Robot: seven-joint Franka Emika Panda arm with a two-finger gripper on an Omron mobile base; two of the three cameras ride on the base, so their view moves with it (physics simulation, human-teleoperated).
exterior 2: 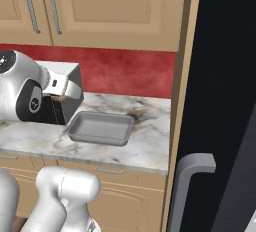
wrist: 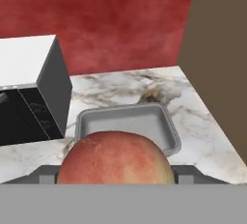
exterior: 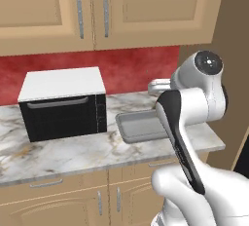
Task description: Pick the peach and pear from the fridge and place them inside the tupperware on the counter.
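The peach, red-orange with a paler patch, sits between my fingers in the hand view; my gripper is shut on it. Just beyond and below the fruit lies the pale grey tupperware, with nothing visible inside it. The same container rests on the marble counter, right of the microwave. My hand hangs high and short of the container's middle. The black fridge stands at the right with its grey bar handle. The pear is out of view.
A black microwave with a white top stands on the counter left of the tupperware. A red backsplash runs behind, tan upper cabinets hang above, and a brown side panel bounds the counter on the right.
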